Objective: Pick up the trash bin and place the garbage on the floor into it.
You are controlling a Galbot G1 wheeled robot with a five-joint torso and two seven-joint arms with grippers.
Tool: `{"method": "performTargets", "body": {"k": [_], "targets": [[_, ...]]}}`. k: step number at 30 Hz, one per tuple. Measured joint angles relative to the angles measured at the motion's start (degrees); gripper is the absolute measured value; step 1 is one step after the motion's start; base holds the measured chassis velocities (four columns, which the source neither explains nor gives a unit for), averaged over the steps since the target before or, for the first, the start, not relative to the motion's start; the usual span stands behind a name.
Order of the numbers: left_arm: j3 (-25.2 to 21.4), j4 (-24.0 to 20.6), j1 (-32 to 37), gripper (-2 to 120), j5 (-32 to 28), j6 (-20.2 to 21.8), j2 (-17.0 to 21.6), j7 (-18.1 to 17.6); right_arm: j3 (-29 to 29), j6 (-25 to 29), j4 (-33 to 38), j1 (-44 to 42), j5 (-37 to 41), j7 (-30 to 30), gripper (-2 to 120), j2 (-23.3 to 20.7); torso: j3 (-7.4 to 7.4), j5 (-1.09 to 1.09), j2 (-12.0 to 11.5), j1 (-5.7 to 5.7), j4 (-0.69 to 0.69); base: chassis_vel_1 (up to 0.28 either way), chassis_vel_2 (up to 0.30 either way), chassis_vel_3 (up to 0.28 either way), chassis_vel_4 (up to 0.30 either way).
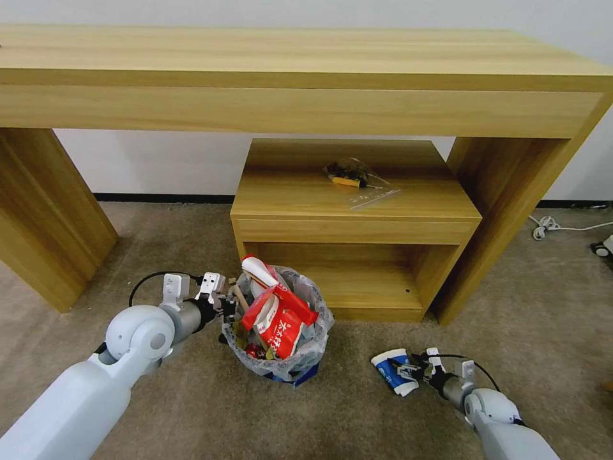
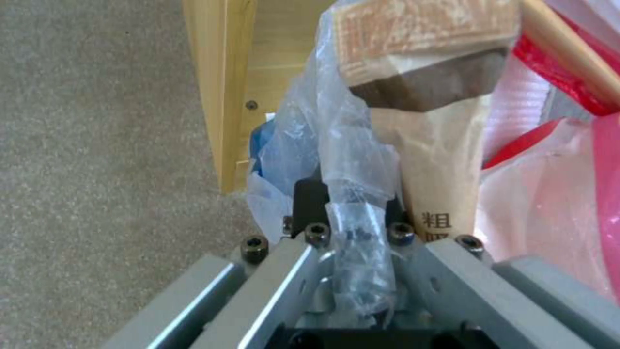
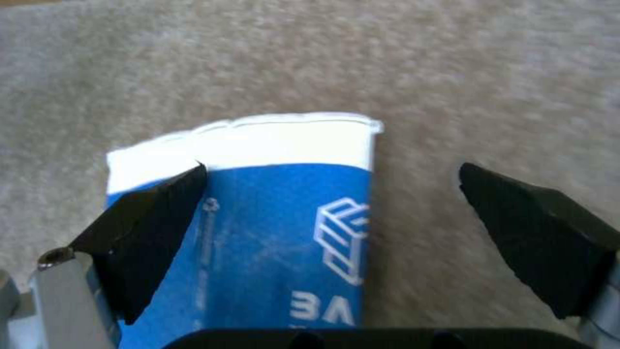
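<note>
Blue-and-white flattened paper cup (image 3: 258, 232) on carpet, right claw (image 3: 333, 237) spread wide, left claw (image 2: 352, 232) pinching bin liner (image 2: 348, 160).

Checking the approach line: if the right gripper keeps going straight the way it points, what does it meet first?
Most likely the flattened blue-and-white paper cup on the carpet: the right gripper is open, its fingers already astride it.

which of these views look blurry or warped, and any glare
Head view: wide-angle warp bows the long table; trash bin sharp, no glare. Left wrist view: left gripper pinches the bin's plastic liner, everything close and soft. Right wrist view: open right gripper around a flattened blue paper cup, floor smeared, cup's white rim overbright.
</note>
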Motion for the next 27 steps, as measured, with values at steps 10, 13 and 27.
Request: {"method": "performTargets", "body": {"k": [10,13,27], "targets": [[0.0,0.1,0.0,0,0.2,0.0,-0.4,0.2,1.6,-1.1,3.3,-2.8,-0.5,0.6,100,-0.2,0.01,-0.01,0.0,0.00,-0.04,0.000,0.000,0.000,0.000],[0.0,0.0,0.0,0,0.2,0.0,-0.2,0.2,1.5,-1.2,4.0,-3.0,-0.3,0.4,100,0.6,0.01,-0.01,0.0,0.00,-0.04,0.000,0.000,0.000,0.000],[-0.1,-0.3,-0.2,0,0.2,0.0,-0.2,0.2,1.1,-0.7,6.0,-4.6,-0.6,0.0,77,1.9,0.01,-0.01,0.0,0.00,-0.03,0.000,0.000,0.000,0.000]]}}
